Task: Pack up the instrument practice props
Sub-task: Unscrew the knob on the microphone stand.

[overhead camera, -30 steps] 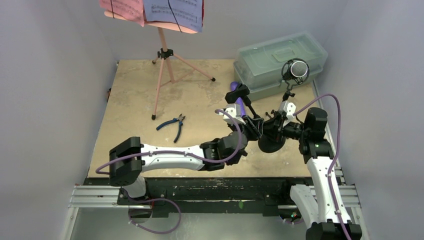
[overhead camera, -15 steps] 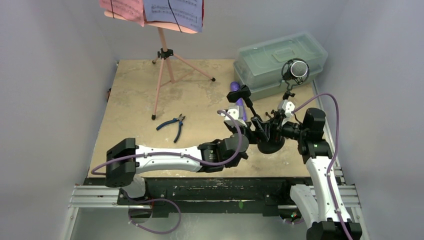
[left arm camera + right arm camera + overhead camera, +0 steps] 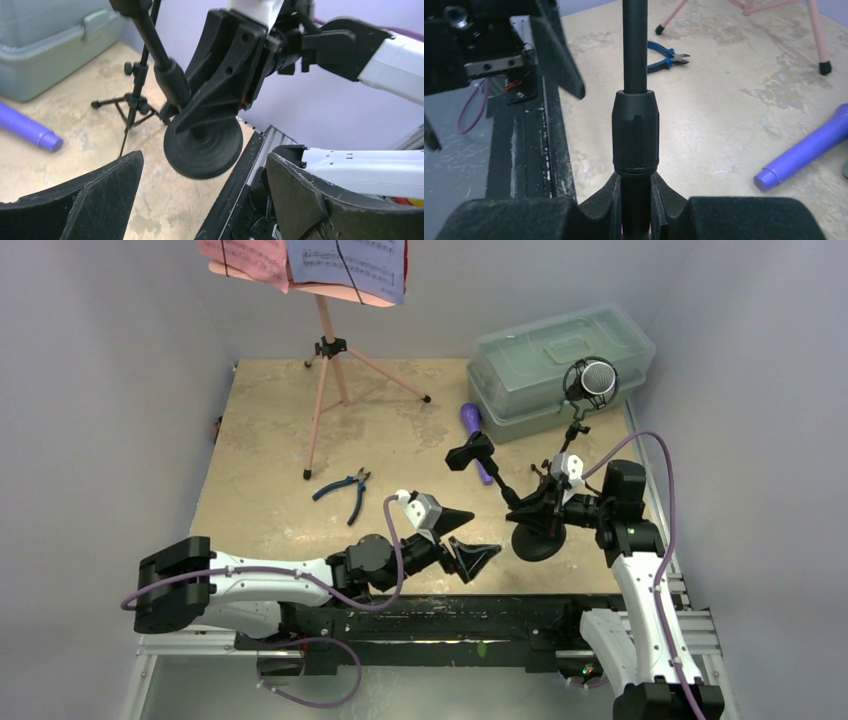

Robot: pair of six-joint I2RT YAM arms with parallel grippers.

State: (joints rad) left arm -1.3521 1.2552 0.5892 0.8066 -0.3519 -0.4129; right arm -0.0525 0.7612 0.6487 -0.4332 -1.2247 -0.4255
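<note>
Black round-based mic support [image 3: 535,538], a thin pole with a jointed boom, sits tilted at about 4 o'clock on the table. Its pole is clenched in my right pincer [image 3: 549,508] right by a thick collar. I cannot tell whether the disc base touches the board. My left pincer [image 3: 478,537] hangs released at 6 o'clock, jaws wide and grasping nothing, just beside the base.

My worry is the single grip. In the right wrist view the pads hold a slim round pole, and I judge the heavy disc could twist it in the pads once I move. The boom's clip end reaches toward 12 o'clock, near the purple cylindrical mic [image 3: 474,430] lying loose at 1 o'clock, and a careless swing could set it rolling. Beyond, at 2 o'clock, the black silver-headed mic [image 3: 593,378] perches on a small tripod against the translucent greenish lidded plastic box [image 3: 560,350] and looks easy to topple. The box lid looks shut.

The table board [image 3: 270,440] is beige, mottled and matte. Blue-handled pliers [image 3: 345,488] lie at 9 o'clock, and the pink tripod music rack [image 3: 324,320] carries printed music sheets [image 3: 345,260] at 11 o'clock. Plain pale grey-lavender walls close in on three sides, and a black rail [image 3: 400,615] runs along the near edge.
</note>
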